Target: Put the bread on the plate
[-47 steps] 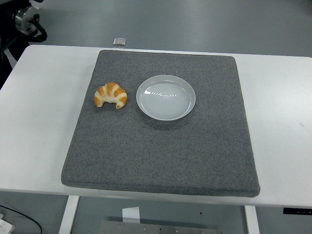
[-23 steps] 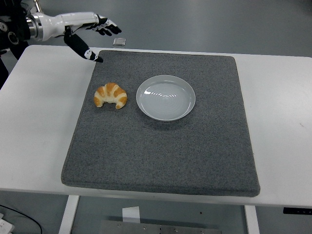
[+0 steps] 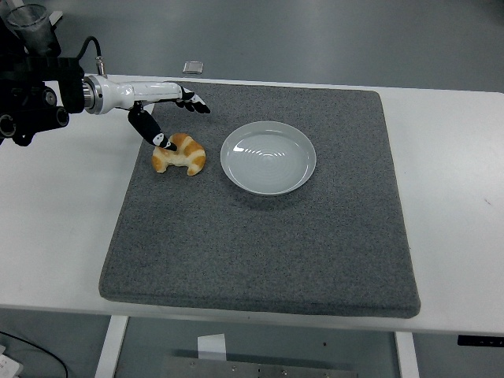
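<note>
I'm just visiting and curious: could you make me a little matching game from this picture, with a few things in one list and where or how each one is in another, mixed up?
Things:
1. croissant
2. plate
3. mat
4. left hand

Descriptions:
A. grey, spread over the white table
B. white and empty, near the middle of the mat
C. open, fingers spread, thumb tip down at the croissant
D. golden brown, lying on the mat left of the plate

Pairs: 1-D, 2-B, 3-A, 4-C
</note>
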Controlling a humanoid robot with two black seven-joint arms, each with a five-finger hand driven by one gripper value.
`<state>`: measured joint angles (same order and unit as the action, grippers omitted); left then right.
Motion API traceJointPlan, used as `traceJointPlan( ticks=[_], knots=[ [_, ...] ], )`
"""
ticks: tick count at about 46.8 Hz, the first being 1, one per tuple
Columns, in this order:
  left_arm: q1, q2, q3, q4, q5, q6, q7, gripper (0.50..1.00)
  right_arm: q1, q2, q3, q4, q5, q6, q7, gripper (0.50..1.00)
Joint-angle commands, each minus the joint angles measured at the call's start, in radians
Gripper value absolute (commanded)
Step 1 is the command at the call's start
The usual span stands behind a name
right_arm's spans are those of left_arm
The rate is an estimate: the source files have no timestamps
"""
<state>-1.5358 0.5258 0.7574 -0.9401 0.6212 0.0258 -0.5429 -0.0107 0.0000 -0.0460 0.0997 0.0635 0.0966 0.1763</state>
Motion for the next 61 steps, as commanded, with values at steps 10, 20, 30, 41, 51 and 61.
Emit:
traceJointPlan(
  ticks=[10,20,30,41,51,61],
  knots=[
    [0.043,-0.020,0.010,0.040,0.061,0.040,0.000,0.911,0.000,0.000,0.000,0.000,-0.001,0.000,0.000,0.932],
    [0.083,-0.047,0.010,0.089,0.064,0.079,0.000,0.911,0.000,0.000,0.000,0.000,0.001,0.000,0.000,0.932],
    [0.118,-0.079,0.008,0.124,0.064,0.098,0.000,0.911,0.000,0.000,0.000,0.000,-0.001,0.000,0.000,0.932],
    [0.137,-0.101,0.010,0.132,0.064,0.108,0.001,0.904,0.000,0.000,0.000,0.000,-0.001,0.000,0.000,0.932],
    [0.154,-0.122,0.008,0.150,0.075,0.123,0.000,0.881,0.000,0.000,0.000,0.000,-0.001,0.000,0.000,0.932],
    [0.154,-0.125,0.010,0.153,0.087,0.145,0.000,0.737,0.000,0.000,0.000,0.000,-0.001,0.000,0.000,0.932]
  ],
)
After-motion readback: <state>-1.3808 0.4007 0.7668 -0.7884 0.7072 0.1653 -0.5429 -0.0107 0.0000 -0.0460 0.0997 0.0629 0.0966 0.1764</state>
